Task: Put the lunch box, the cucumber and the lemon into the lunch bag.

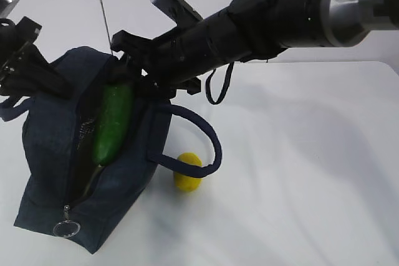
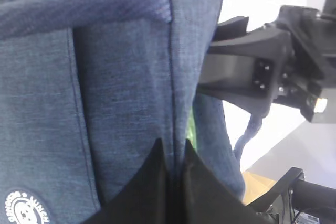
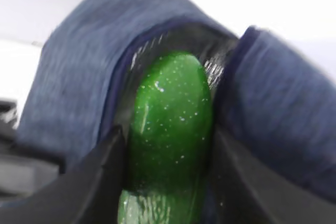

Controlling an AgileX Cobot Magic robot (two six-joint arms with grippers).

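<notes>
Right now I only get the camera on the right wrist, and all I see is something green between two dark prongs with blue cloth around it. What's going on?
Observer: From the outside camera, the right claw holds a cucumber halfway down into the open top of a blue lunch bag.
Operator: Does anything keep the bag open?
Observer: Yes. On the left wrist camera, the left claw is pinched shut on the bag's fabric edge.
Operator: Is anything left outside?
Observer: A lemon sits on the white table, right beside the bag and behind one of the handles.
Operator: And the lunch box?
Observer: I can't see it in any view.
</notes>
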